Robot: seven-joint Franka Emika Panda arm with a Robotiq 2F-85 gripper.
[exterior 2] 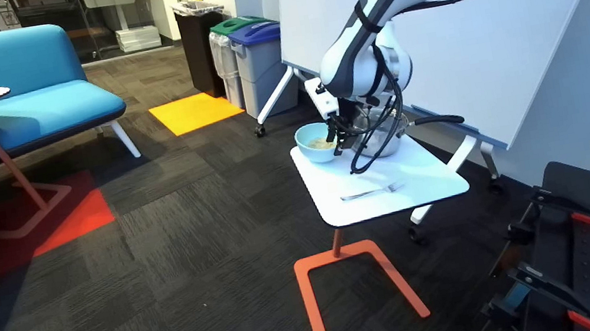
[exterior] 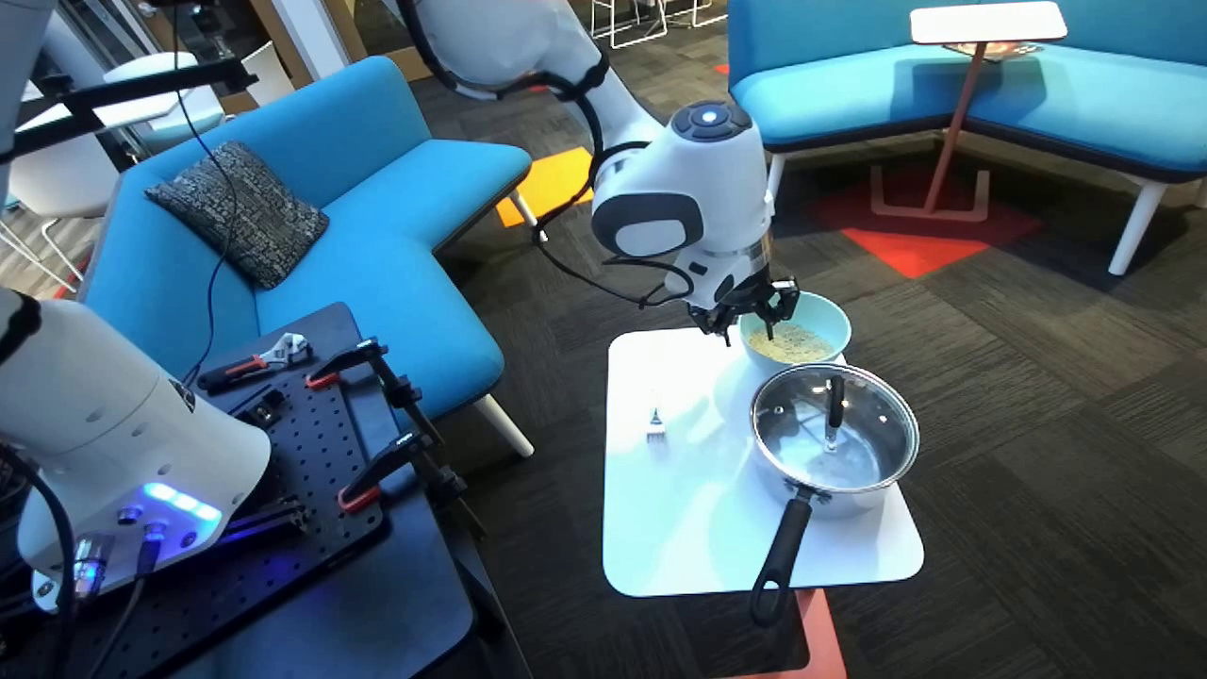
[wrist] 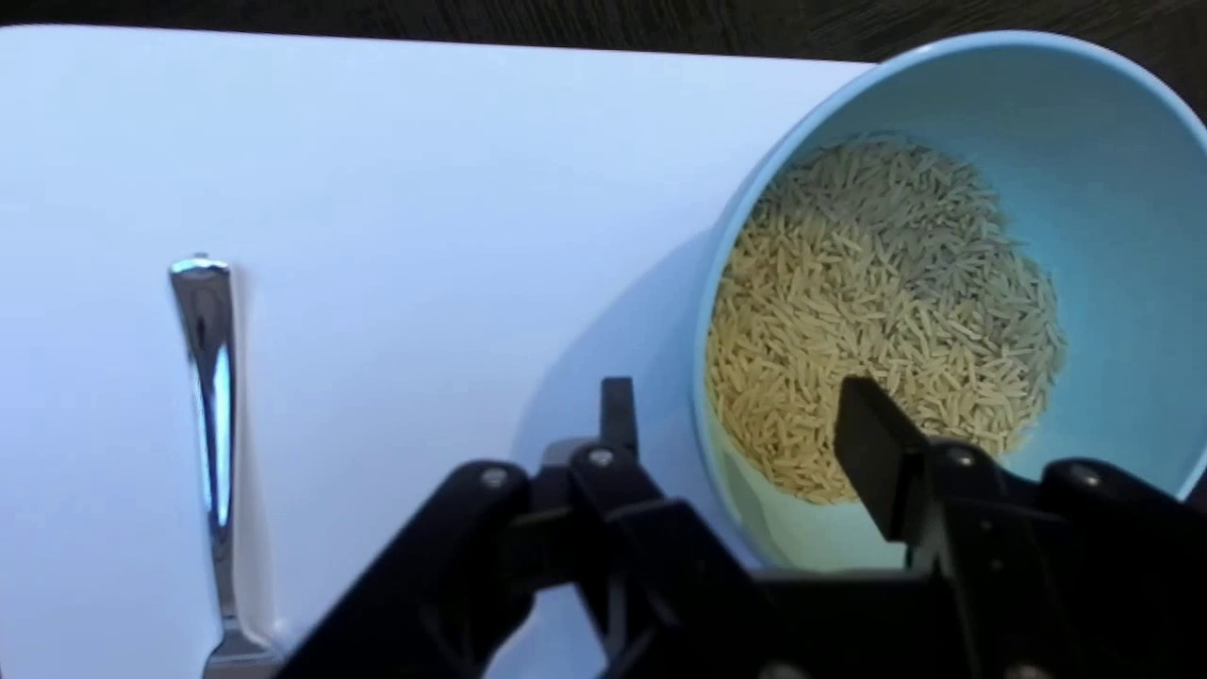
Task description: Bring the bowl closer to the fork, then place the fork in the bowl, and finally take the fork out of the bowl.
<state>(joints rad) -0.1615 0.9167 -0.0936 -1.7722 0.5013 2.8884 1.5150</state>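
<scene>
Fingers (wrist: 872,453), bowl (wrist: 1113,255) rim between, lidded pan (exterior: 863,453) beside

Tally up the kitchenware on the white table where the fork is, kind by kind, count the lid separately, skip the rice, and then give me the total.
Bowl: 1, pale blue
Fork: 1, metal
Pan: 1, metal
Lid: 1, see-through, resting on the pan
Total: 4

The blue bowl (exterior 2: 311,154) stands on the white table (exterior 2: 432,181), and the gripper (exterior 2: 334,142) is at the bowl's rim. Cables (exterior 2: 396,91) partly hide the pan (exterior 2: 389,147); the fork (exterior 2: 371,193) lies apart from them.
</scene>
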